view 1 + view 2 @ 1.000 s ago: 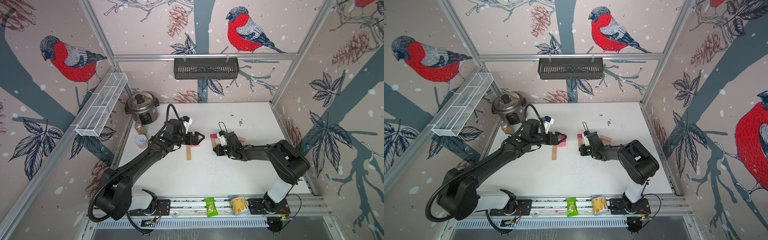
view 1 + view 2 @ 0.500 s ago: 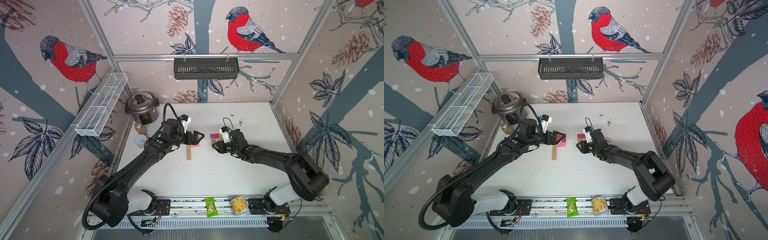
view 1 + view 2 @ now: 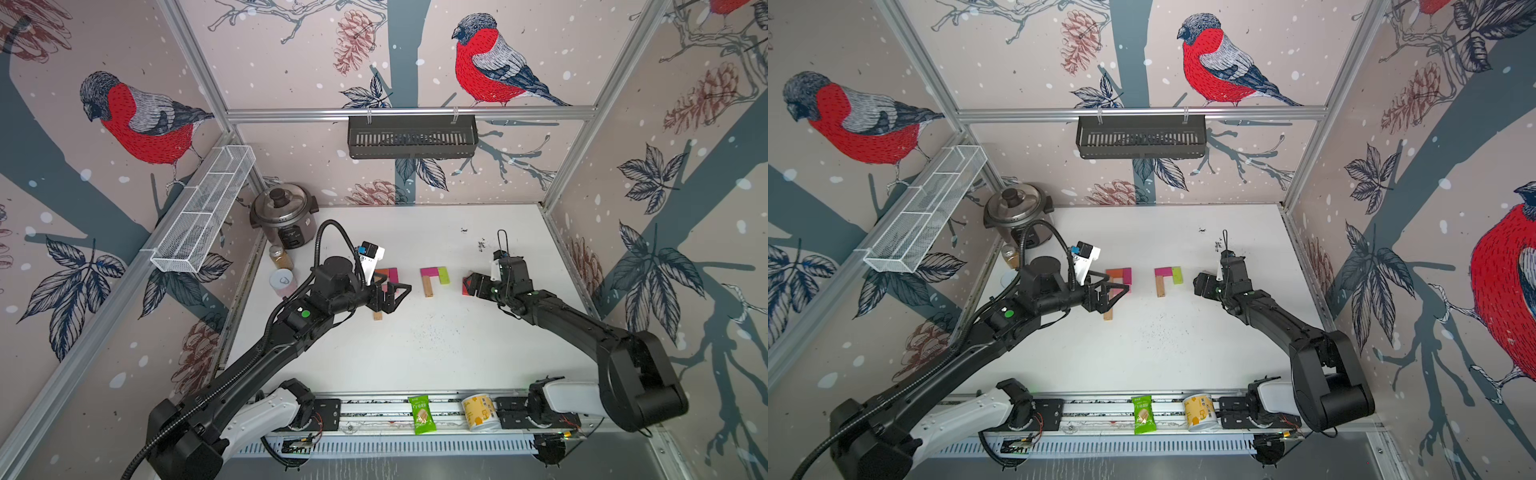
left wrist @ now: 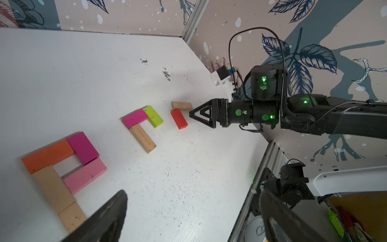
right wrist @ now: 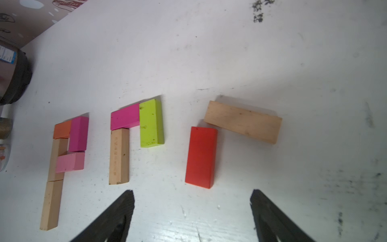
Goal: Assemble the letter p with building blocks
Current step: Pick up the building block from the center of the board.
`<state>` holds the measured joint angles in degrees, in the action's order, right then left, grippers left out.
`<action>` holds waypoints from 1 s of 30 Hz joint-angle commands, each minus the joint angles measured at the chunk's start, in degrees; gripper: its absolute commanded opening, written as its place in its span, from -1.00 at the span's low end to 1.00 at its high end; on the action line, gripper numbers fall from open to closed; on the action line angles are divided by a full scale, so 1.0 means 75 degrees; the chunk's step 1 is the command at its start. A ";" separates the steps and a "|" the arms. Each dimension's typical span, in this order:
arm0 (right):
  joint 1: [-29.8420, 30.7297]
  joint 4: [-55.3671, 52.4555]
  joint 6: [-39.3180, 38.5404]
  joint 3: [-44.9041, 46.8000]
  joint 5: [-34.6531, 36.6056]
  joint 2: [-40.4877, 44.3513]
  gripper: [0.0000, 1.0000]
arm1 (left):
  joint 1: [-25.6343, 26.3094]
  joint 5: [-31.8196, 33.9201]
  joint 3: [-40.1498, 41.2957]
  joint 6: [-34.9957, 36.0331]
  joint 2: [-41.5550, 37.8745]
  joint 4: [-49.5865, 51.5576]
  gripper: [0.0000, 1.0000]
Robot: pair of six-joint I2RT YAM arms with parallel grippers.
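The right gripper holds nothing, its fingers spread wide. The red block lies flat on the tabletop just ahead at twelve o'clock, clear of both. A plain wood bar lies at its far end, touching or nearly so. In both top views the arm hides most of this pair. At nine o'clock stands a half-built group of magenta block, lime block and wood bar. Farther that way is the finished P, with the left gripper above it, fingers wide and empty.
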<state>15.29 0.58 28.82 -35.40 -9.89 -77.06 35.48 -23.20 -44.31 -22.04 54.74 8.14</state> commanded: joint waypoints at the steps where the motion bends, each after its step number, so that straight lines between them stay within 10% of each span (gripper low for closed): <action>1: -0.0043 0.0236 0.0185 0.0044 -0.0246 -0.0161 0.86 | 0.0015 0.0314 0.0367 0.0103 -0.0432 0.0101 0.94; 30: 0.0355 0.2395 0.0688 0.0135 -0.2248 -0.1563 0.97 | -0.0345 0.0311 0.0603 0.0093 -0.0730 0.0211 0.94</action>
<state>17.72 14.17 33.04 -34.54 -22.65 -88.79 33.47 -19.49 -39.97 -21.06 49.41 10.72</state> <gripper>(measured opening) 0.986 0.972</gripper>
